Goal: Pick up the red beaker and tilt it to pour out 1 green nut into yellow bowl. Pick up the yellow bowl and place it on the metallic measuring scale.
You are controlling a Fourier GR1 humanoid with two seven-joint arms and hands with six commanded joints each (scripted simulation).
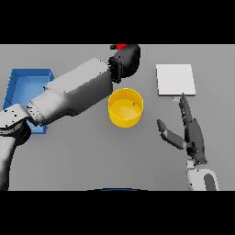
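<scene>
The left robot hand (126,59) is curled around the red beaker (121,46) near the far edge of the worktop (92,156), just beyond the yellow bowl (125,108). A green nut (134,104) already lies inside the bowl, so the pour looks done. The right robot hand (190,133) waits with straight, spread fingers near the white scale (175,79). A blue tray (25,87) sits at the left edge. Next, set the beaker down upright, well apart from the bowl, then lift the bowl level so the nut stays in
</scene>
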